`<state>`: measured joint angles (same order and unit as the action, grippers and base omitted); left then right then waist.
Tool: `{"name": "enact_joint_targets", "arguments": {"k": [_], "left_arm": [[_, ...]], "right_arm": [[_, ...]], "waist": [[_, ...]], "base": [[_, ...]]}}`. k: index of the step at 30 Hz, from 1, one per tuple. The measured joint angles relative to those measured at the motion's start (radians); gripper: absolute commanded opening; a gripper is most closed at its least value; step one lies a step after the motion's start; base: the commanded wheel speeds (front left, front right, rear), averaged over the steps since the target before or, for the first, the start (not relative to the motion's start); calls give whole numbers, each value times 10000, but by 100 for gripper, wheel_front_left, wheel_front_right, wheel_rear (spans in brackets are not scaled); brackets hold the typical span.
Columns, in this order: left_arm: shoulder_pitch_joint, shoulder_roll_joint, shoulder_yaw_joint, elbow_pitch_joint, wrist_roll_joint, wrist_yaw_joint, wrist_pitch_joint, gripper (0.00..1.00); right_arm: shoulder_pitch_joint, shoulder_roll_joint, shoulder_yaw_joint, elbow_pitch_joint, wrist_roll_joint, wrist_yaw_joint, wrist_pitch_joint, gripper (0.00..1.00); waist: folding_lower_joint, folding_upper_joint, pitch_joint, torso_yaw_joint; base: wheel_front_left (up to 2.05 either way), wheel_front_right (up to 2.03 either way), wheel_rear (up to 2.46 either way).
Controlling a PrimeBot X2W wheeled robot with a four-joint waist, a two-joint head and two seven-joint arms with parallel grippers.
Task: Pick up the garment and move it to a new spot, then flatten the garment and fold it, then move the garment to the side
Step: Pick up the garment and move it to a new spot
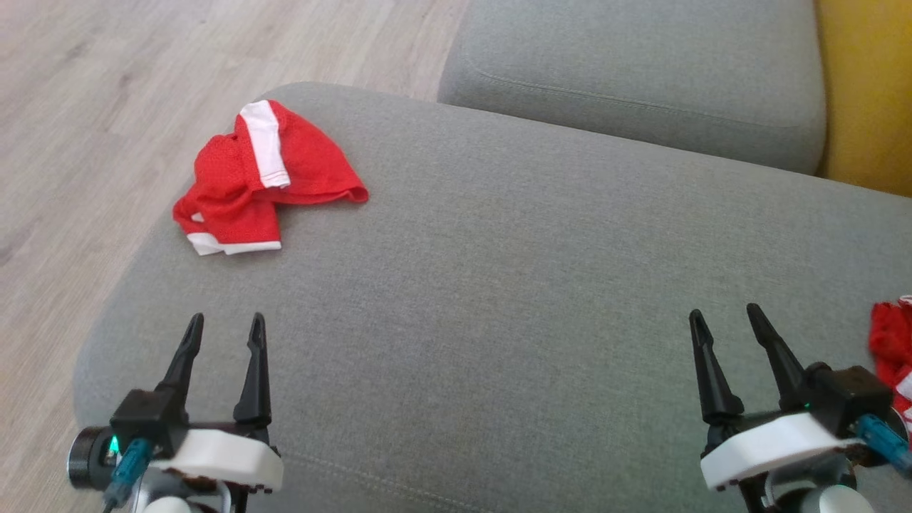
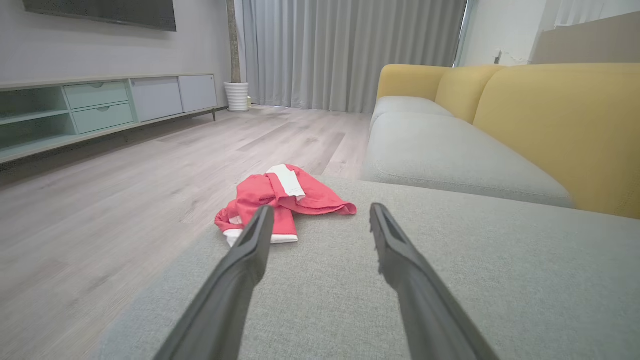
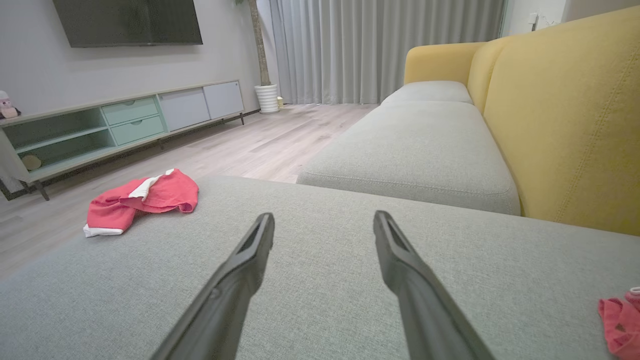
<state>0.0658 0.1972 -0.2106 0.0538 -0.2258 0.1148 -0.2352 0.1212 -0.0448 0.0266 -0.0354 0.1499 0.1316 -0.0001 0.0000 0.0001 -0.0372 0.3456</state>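
Low cabinet (image 3: pixel 185 107) along the far wall at ten o'clock in the right wrist view: open shelves at its left end, with a small round thing (image 3: pixel 31 161) on the lower one, too small to identify; two pale green drawers (image 3: pixel 131 111) beside them, shut; plain grey doors further along. Small figure (image 3: pixel 6 105) on the cabinet's top at nine o'clock, blurred. White ribbed pot (image 3: pixel 266 97) on the floor past the cabinet's end, a thin trunk rising out of it, just beside the grey curtain (image 3: pixel 375 50). Dark screen (image 3: pixel 130 22) on the wall above. Nearer, a broad grey cushion (image 1: pixel 499 285) under both arms, a second grey cushion (image 1: pixel 641 71) beyond it at twelve o'clock, yellow backrest (image 1: pixel 862 92) at two o'clock, pale wood floor (image 1: pixel 107 85) at ten to eleven. Red garment (image 1: pixel 260 182) with white trim, crumpled and partly folded over itself, at ten o'clock in the head view, lying on the near cushion close to its rounded corner, well apart from both claws. Another piece of red and white cloth (image 1: pixel 890 349) at four o'clock, cut off by the picture's edge, just beside the right arm. Left gripper (image 1: pixel 226 318) at seven o'clock, fingers spread, gripping nothing, pointing toward the garment. Right gripper (image 1: pixel 724 311) at five o'clock, likewise spread wide, over bare cushion.
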Motion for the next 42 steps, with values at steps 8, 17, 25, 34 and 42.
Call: {"name": "enact_joint_targets", "arguments": {"k": [8,17,25,34,42], "left_arm": [[0,33,-4,-4,-58,12,-42,100],[-895,-59,102,211,-136,13,-128,100],[-3815,-257,790,2194,-539,-174,-144,100],[-7488,-52,1636,6015,-940,-938,-159,100],[-9339,550,1751,9655,-1011,-1158,203,100]], "right_arm": [[0,0,-8,0,0,0,4,100],[-288,0,4,-433,-267,0,445,100],[-1695,-8,257,-1108,-732,0,842,100],[-2832,-240,479,-1317,-899,0,1018,100],[-3240,-299,585,-1277,-895,0,972,100]], "waist": [[0,0,106,153],[0,0,924,72],[0,0,2610,-271],[1,-1,4609,-851],[2,-1,5427,-1547]], "base": [[0,0,0],[0,0,0],[0,0,0],[0,0,0],[0,0,0]]}}
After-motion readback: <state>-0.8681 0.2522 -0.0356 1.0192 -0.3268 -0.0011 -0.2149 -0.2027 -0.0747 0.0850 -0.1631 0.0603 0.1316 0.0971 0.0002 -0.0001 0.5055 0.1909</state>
